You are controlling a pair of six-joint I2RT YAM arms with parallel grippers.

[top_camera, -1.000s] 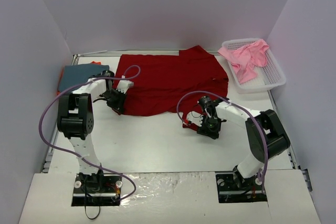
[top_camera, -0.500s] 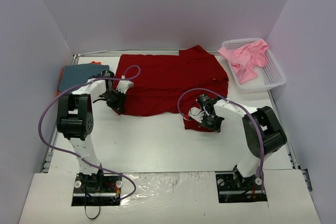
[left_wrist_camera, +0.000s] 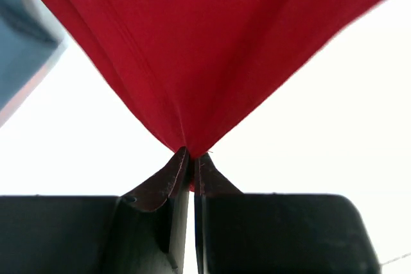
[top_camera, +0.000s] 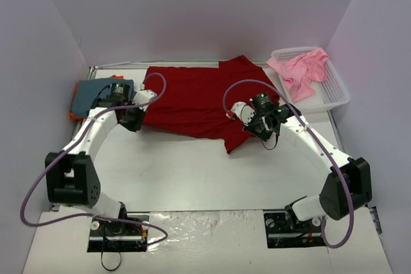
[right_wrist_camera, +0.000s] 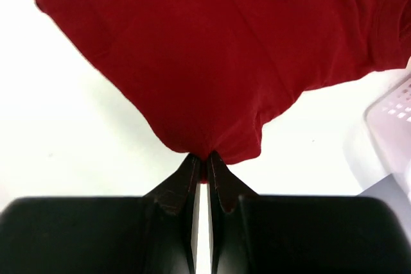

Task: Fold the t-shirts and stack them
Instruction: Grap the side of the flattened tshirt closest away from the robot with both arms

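The dark red t-shirt [top_camera: 199, 97] lies spread across the back of the table. My left gripper [top_camera: 133, 120] is shut on its near left edge [left_wrist_camera: 186, 62]. My right gripper [top_camera: 262, 128] is shut on its near right edge [right_wrist_camera: 212, 62], and both hold the cloth lifted above the table. A folded teal-blue shirt [top_camera: 90, 93] lies at the far left with a strip of orange cloth [top_camera: 72, 115] under it. The light pink shirt [top_camera: 298, 70] lies crumpled in the basket.
The white lattice basket [top_camera: 334, 91] stands at the back right against the wall; its corner shows in the right wrist view [right_wrist_camera: 393, 117]. White walls close the table on three sides. The arm bases stand at the near edge.
Both arms have risen and moved toward the back, pulling the near edge of the dark red shirt up off the table. The right gripper has gone from the near middle to the shirt's right side.
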